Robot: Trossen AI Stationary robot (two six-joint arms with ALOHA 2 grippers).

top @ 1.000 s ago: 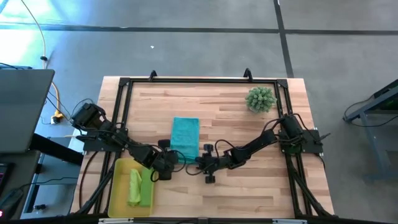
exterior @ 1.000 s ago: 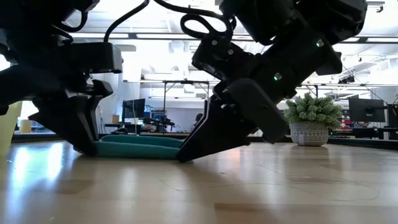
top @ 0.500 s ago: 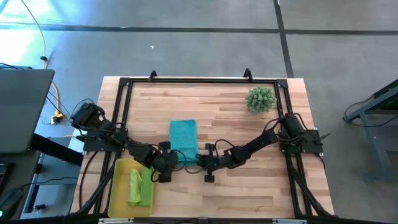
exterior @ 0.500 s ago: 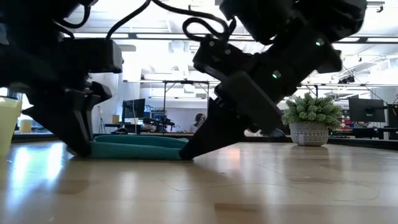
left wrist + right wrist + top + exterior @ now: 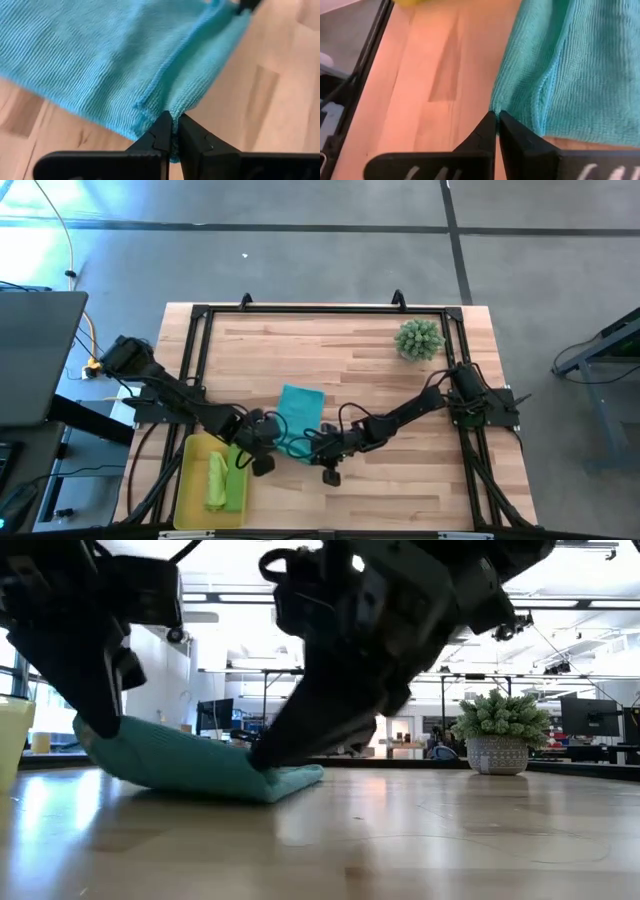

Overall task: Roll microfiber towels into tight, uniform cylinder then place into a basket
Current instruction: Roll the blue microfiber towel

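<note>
Teal microfiber towel (image 5: 299,412) lies on the wooden desk (image 5: 400,390) near its middle, its near edge lifted off the wood by both arms. The left gripper (image 5: 173,131) has its fingers clamped on one near corner, and the right gripper (image 5: 497,126) pinches the other. Two lime green towels (image 5: 222,480) sit in the yellow basket (image 5: 190,480) at the desk's front-left corner. A spiky potted plant (image 5: 418,339) stands well apart.

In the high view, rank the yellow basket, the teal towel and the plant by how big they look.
1. yellow basket, largest
2. teal towel, partly hidden by both grippers
3. plant, smallest, though not far behind the visible part of the towel
</note>
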